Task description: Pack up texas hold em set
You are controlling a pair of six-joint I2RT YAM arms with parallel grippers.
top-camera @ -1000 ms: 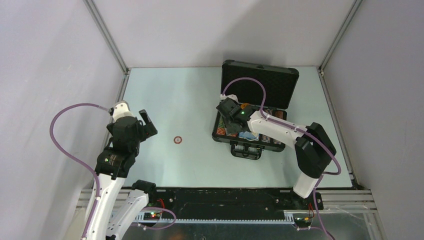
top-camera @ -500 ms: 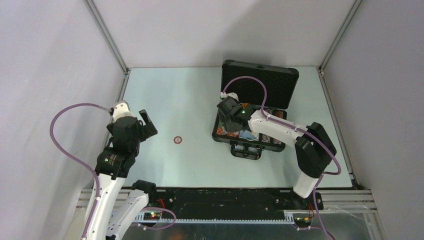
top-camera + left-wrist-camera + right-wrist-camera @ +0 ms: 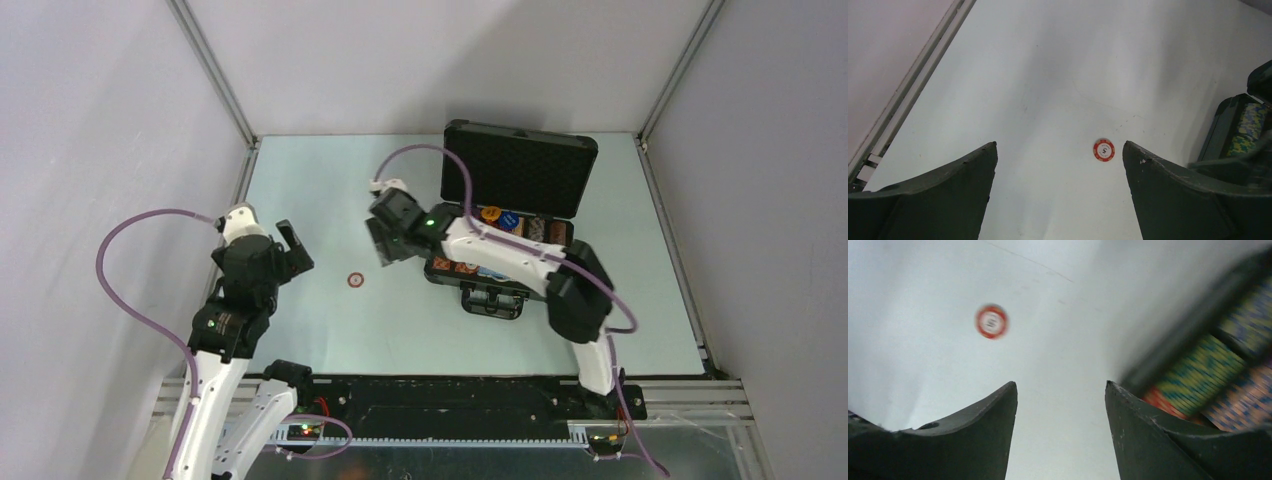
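The black case (image 3: 520, 165) of the texas hold em set lies open at the back right, its foam-lined lid up and multicoloured chip rows (image 3: 520, 228) inside. One small red-white chip (image 3: 355, 280) lies alone on the table, also seen as the chip (image 3: 1104, 149) and the chip (image 3: 991, 321). My right gripper (image 3: 383, 248) hangs open and empty just left of the case, above the table, with chip rows (image 3: 1208, 375) to its right. My left gripper (image 3: 292, 250) stands wide open and empty to the left of the lone chip.
Metal frame rails (image 3: 215, 75) and grey walls bound the table on the left, back and right. The case handle (image 3: 490, 300) faces the near edge. Purple cables (image 3: 130, 225) loop from both wrists.
My right gripper has swung left out of the case to a spot over the table beside it, with its jaws opening wider. The left arm has not moved.
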